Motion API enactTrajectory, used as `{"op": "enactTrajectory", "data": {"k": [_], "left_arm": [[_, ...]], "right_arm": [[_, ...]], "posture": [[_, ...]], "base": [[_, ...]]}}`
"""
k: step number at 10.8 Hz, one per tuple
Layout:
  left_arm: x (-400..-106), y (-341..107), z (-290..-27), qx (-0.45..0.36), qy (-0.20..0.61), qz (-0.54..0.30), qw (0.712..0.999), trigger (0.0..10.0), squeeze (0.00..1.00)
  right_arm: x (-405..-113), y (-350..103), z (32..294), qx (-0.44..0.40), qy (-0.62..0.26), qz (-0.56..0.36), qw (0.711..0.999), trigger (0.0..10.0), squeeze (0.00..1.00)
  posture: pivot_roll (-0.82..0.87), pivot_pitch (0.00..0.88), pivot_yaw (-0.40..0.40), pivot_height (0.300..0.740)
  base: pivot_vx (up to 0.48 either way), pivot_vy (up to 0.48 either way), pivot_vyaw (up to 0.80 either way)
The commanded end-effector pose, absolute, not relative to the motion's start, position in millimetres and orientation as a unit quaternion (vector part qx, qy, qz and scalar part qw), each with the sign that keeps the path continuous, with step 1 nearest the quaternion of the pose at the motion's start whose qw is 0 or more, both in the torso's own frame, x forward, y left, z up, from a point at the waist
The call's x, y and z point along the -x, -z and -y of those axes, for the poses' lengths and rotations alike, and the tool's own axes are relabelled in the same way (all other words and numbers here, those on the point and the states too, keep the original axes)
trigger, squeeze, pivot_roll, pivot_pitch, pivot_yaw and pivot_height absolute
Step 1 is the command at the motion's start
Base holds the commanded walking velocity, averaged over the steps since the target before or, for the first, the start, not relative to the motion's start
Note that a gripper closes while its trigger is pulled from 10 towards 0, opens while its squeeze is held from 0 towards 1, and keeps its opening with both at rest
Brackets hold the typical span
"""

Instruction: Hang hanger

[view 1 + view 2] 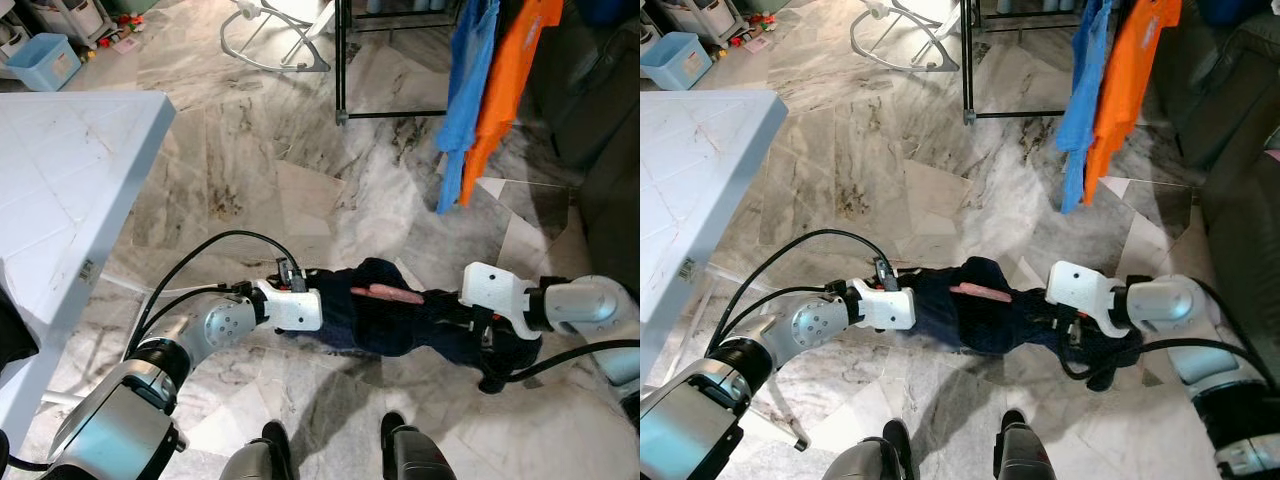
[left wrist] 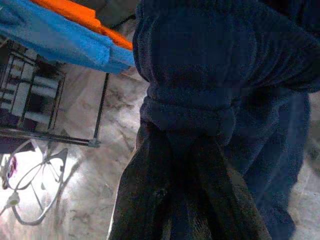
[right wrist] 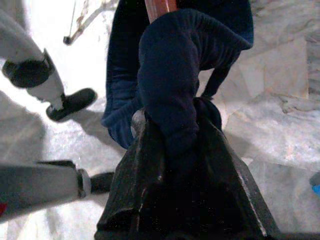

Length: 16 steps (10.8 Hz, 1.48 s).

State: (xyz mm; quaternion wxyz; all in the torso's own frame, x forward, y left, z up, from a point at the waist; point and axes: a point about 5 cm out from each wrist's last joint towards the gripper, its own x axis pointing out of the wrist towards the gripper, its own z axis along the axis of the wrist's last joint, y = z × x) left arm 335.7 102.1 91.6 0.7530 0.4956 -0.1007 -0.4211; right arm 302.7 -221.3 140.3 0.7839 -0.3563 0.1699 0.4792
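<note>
A dark navy garment (image 1: 395, 320) hangs stretched between my two grippers above the marble floor, with a pink hanger (image 1: 385, 293) poking out of its top. My left gripper (image 1: 325, 310) is shut on the garment's left end; its black fingers (image 2: 150, 200) pinch a bunched fold of the navy cloth (image 2: 200, 75). My right gripper (image 1: 465, 315) is shut on the right end, its fingers (image 3: 150, 185) clamped around a roll of the fabric (image 3: 170, 90). The hanger's reddish bar (image 3: 160, 7) peeks out past that fold. Most of the hanger is hidden inside the garment.
A black clothes rack (image 1: 342, 60) stands ahead with a blue shirt (image 1: 465, 90) and an orange shirt (image 1: 505, 80) hanging on it. A white tiled table (image 1: 60, 190) is on the left, a dark sofa (image 1: 600, 110) on the right. My feet (image 1: 400, 445) stand below.
</note>
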Motion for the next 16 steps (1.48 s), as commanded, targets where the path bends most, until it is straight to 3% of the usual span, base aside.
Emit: {"op": "enactTrajectory", "data": {"k": [1, 6, 8, 11, 14, 16], "left_arm": [[-332.7, -94.6, -95.7, -0.466, 0.424, 0.124, 0.767, 10.0, 1.0], [-336.1, -119.2, -89.6, -0.471, 0.362, 0.237, 0.769, 10.0, 1.0], [-336.5, -125.9, -89.2, -0.486, 0.338, 0.279, 0.757, 10.0, 1.0], [-326.1, -111.7, -90.5, -0.46, 0.35, 0.268, 0.771, 10.0, 1.0], [-318.0, -92.5, -94.6, -0.397, 0.324, 0.217, 0.831, 10.0, 1.0], [-318.4, -84.5, -99.9, -0.332, 0.271, 0.172, 0.887, 10.0, 1.0]], "right_arm": [[-301.8, -138.8, 212.5, 0.342, -0.477, -0.146, 0.797, 0.0, 0.0], [-291.2, -113.8, 196.9, 0.296, -0.443, -0.134, 0.836, 0.0, 0.0], [-288.4, -100.9, 194.6, 0.296, -0.422, -0.147, 0.844, 0.0, 0.0], [-297.2, -89.3, 193.5, 0.276, -0.333, -0.157, 0.888, 0.0, 0.0], [-296.8, -78.0, 188.9, 0.244, -0.305, -0.176, 0.904, 0.0, 0.0], [-298.2, -73.7, 186.7, 0.212, -0.278, -0.182, 0.919, 0.0, 0.0]], "posture": [[-0.29, 0.279, 0.127, 0.74], [-0.3, 0.273, 0.122, 0.74], [-0.3, 0.271, 0.12, 0.74], [-0.31, 0.275, 0.113, 0.74], [-0.31, 0.277, 0.103, 0.74], [-0.3, 0.277, 0.099, 0.74]], "base": [[0.0, 0.0, 0.0], [0.0, 0.0, 0.0], [0.0, 0.0, 0.0], [0.0, 0.0, 0.0], [0.0, 0.0, 0.0], [0.0, 0.0, 0.0]]}}
